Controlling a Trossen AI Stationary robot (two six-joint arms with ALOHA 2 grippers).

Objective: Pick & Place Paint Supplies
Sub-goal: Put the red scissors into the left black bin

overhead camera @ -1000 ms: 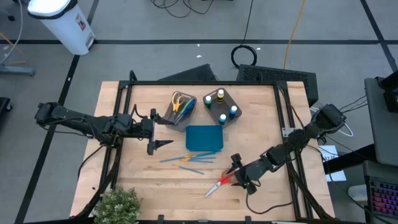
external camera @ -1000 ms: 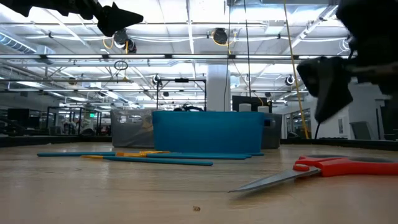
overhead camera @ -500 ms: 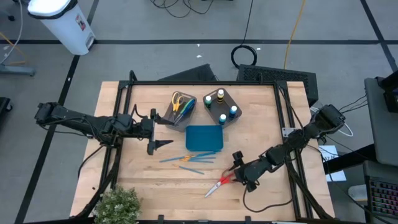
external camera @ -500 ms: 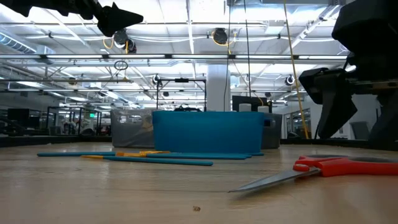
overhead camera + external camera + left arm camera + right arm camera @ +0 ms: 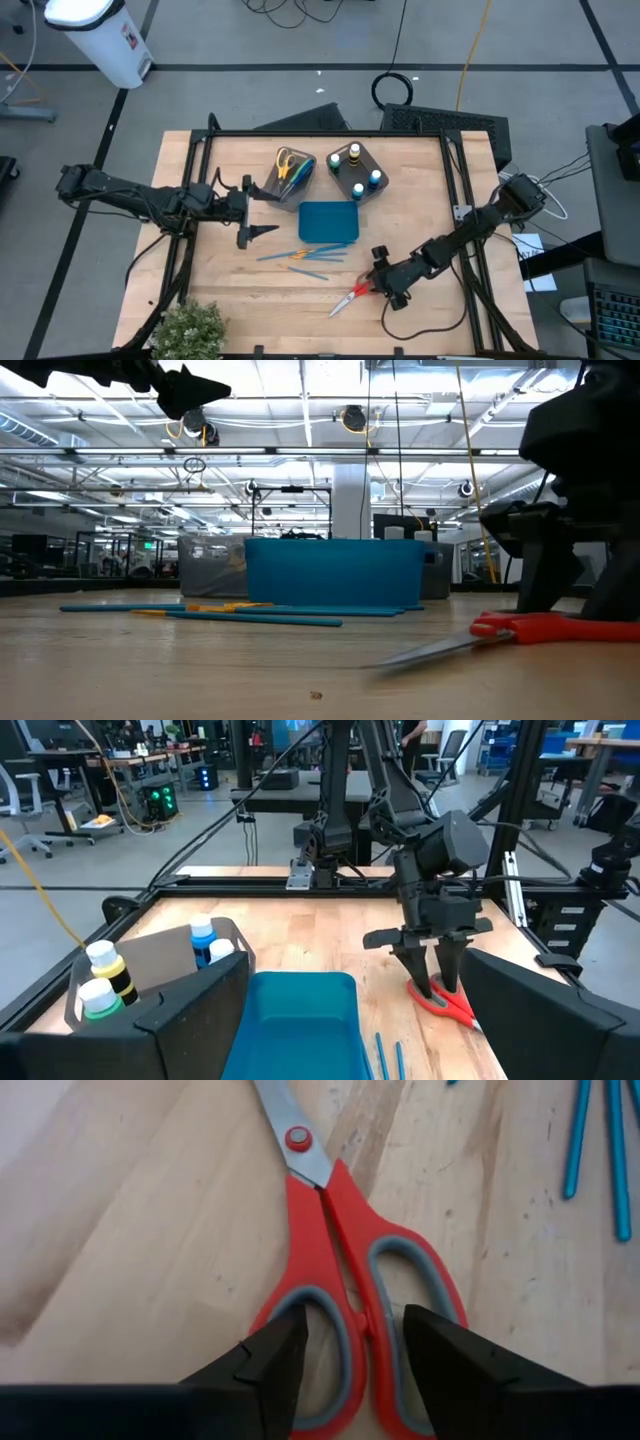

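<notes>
On the left side of the desk (image 5: 200, 280) the left gripper (image 5: 262, 231) hangs above the wood with its fingers spread wide and nothing between them, pointing toward the middle. Just right of it, on the far half of the desk, stand two bins: the left bin (image 5: 291, 178) holds scissors with yellow handles (image 5: 286, 160) and some blue ones, and the right bin (image 5: 355, 170) holds paint bottles (image 5: 353, 154) with coloured caps, each standing upright. Near the bins sits the teal tray (image 5: 328, 221), and just on its near side lie the brushes (image 5: 301, 255), thin blue ones with orange tips, flat on the wood. Farther right and nearer the desk's edge lie the red scissors (image 5: 350, 295), blades pointing left and toward the near edge, handles to the right. The right gripper (image 5: 377, 283) is down at those handles: in the right wrist view its two dark fingers (image 5: 270, 1360) straddle the red loops (image 5: 350, 1330), one finger in the left loop and the other in the right, the jaws partly closed around the middle bars but not visibly pinching them, the scissors flat on the desk.
</notes>
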